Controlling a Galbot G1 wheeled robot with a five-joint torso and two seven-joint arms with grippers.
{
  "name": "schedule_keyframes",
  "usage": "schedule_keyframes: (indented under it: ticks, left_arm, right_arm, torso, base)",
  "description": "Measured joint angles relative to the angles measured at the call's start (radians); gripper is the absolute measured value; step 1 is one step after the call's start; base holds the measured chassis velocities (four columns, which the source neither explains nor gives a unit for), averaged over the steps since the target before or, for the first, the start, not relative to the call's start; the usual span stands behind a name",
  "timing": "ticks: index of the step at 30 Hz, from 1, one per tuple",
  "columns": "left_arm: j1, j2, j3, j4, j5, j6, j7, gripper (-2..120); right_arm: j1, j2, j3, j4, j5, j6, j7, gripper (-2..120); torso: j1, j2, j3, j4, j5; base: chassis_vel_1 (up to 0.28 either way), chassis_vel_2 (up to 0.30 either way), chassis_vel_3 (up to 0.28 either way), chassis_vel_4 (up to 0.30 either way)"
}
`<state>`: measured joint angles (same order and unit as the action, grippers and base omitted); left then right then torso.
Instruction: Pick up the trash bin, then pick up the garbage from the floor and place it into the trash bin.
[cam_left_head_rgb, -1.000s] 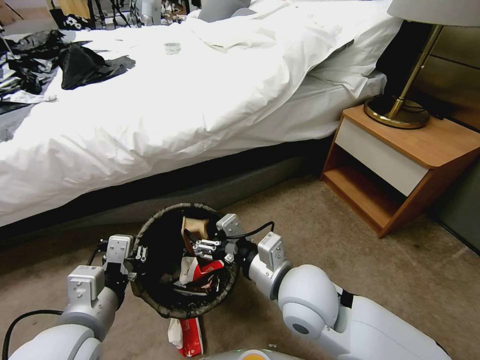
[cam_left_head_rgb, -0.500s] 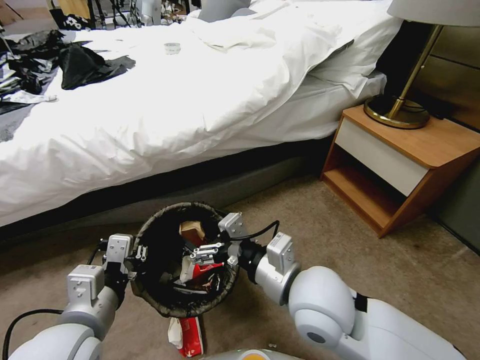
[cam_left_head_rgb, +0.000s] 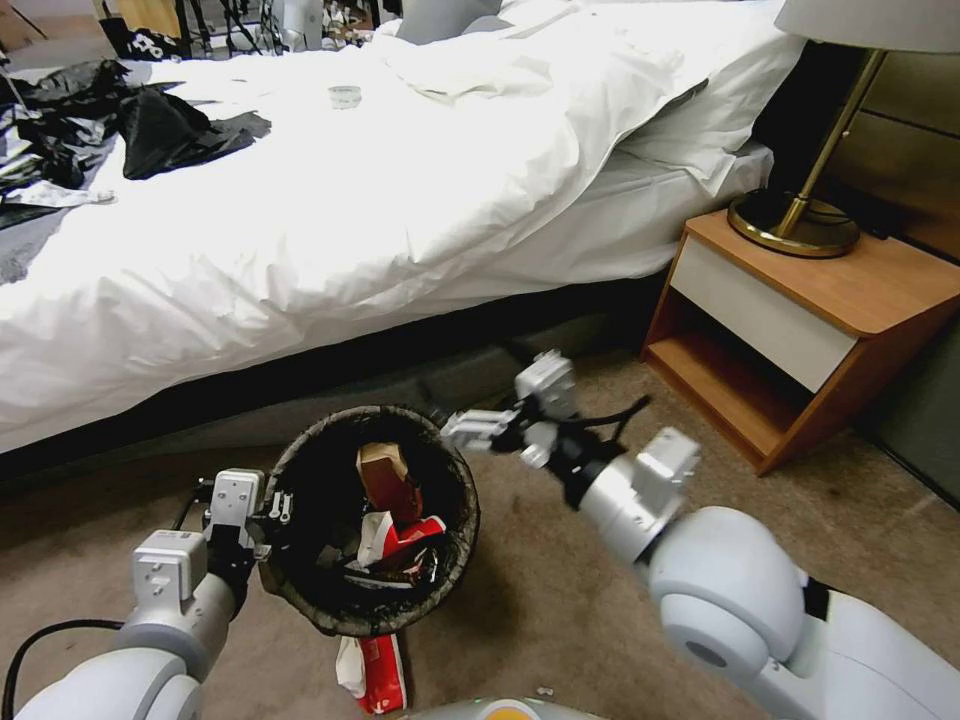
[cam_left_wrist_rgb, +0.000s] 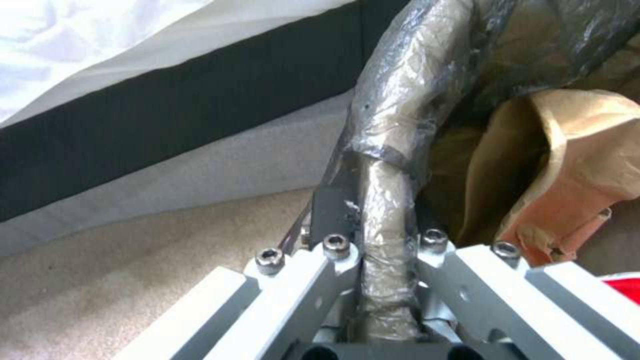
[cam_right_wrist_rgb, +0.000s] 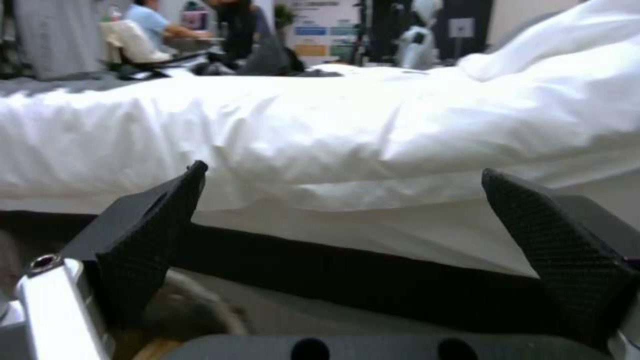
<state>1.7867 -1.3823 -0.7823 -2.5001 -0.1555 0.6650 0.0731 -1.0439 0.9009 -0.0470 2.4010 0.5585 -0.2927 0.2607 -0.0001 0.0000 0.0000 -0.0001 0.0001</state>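
Observation:
The trash bin (cam_left_head_rgb: 352, 414) hangs just above the carpet, with a dark bag folded over its rim. My left gripper (cam_left_head_rgb: 278, 508) is shut on the rim's left side. In the left wrist view the bag-wrapped rim (cam_left_wrist_rgb: 387, 210) runs between that gripper's fingers (cam_left_wrist_rgb: 303, 280). Garbage lies inside: a brown paper bag (cam_left_head_rgb: 385, 478) (cam_left_wrist_rgb: 573, 165) and a red-white carton (cam_left_head_rgb: 408, 535). Another red-white carton (cam_left_head_rgb: 375, 668) lies on the floor under the bin's near side. My right gripper (cam_left_head_rgb: 458, 430) (cam_right_wrist_rgb: 347, 215) is open and holds nothing, above the bin's far right rim, pointing at the bed.
A white-covered bed (cam_left_head_rgb: 380, 190) on a dark base stands close behind the bin, with black bags (cam_left_head_rgb: 170, 125) on its far left. A wooden nightstand (cam_left_head_rgb: 800, 320) carrying a brass lamp (cam_left_head_rgb: 800, 215) is at the right. Bare carpet (cam_left_head_rgb: 640, 400) lies between them.
My right gripper has come up out of the bin and moved back and to the right, toward the bed, with its fingers open. The bin and the left gripper have stayed put.

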Motion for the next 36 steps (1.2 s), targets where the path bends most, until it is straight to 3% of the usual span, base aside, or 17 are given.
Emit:
schedule_keyframes:
  ticks: [11, 18, 22, 25, 29, 36]
  left_arm:
    - [0.000, -0.004, 0.000, 0.000, -0.006, -0.001, -0.004, 1]
    - [-0.003, 0.003, -0.004, 0.000, -0.020, -0.001, -0.009, 1]
    - [-0.003, 0.001, -0.005, 0.000, -0.022, 0.003, -0.012, 1]
    - [-0.002, -0.012, -0.005, 0.000, -0.022, 0.011, -0.012, 1]
    - [-0.001, -0.029, -0.011, 0.000, -0.020, 0.017, -0.012, 1]
    - [-0.005, -0.042, -0.008, 0.000, -0.019, 0.027, -0.013, 1]
  right_arm:
    - [-0.237, 0.037, 0.266, -0.015, -0.144, 0.051, -0.021, 100]
    - [-0.455, 0.145, 0.441, -0.030, -0.299, 0.122, -0.062, 100]
    - [-0.533, 0.202, 0.476, -0.034, -0.351, 0.161, -0.087, 100]
    - [-0.668, 0.318, 0.514, -0.037, -0.406, 0.233, -0.113, 100]
    - [-0.714, 0.360, 0.522, -0.043, -0.431, 0.276, -0.137, 100]
    - [-0.715, 0.367, 0.530, -0.040, -0.432, 0.290, -0.139, 100]
  torso:
    - [0.000, 0.000, 0.000, 0.0002, 0.0000]
    - [0.000, 0.000, 0.000, 0.0004, -0.0001]
    - [0.000, 0.000, 0.000, -0.0001, -0.0001]
    - [0.000, 0.000, 0.000, 0.0000, -0.0003]
    - [0.000, 0.000, 0.000, 0.0000, -0.0003]
    - [0.000, 0.000, 0.000, 0.0002, -0.0002]
  base:
    - [0.000, 0.000, 0.000, 0.000]
    - [0.000, 0.000, 0.000, 0.000]
    - [0.000, 0.000, 0.000, 0.000]
    - [0.000, 0.000, 0.000, 0.000]
    - [0.000, 0.000, 0.000, 0.000]
    - [0.000, 0.000, 0.000, 0.000]
